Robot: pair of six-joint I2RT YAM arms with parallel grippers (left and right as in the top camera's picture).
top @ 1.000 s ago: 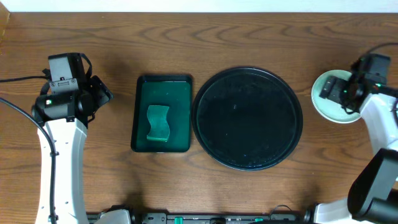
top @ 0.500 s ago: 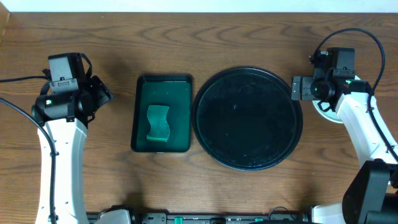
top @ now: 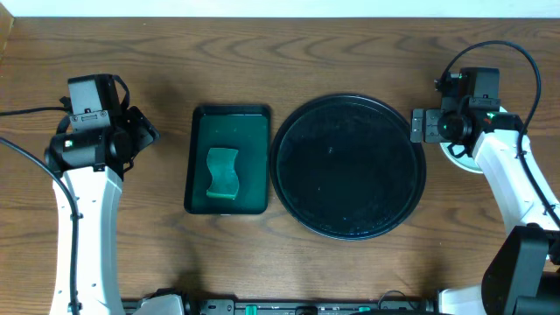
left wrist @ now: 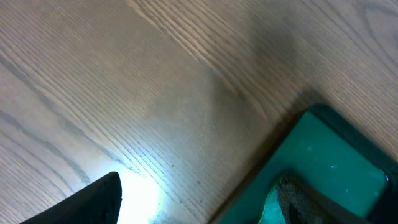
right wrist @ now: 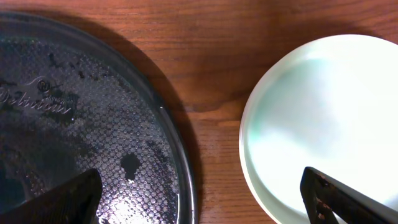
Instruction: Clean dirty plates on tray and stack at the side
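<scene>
Right wrist, plates (right wrist: 323, 118) just beside tray (right wrist: 81, 130)

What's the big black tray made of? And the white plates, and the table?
The black tray looks like plastic: glossy, with a fine, irregular pebbled texture. The plates look smooth and shiny, glazed ceramic or melamine; I can't tell which. The table shows wood grain, perhaps laminate.

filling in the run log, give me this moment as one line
tray empty | plates stacked right of tray | right gripper open | left gripper open | sponge in green tray
</scene>
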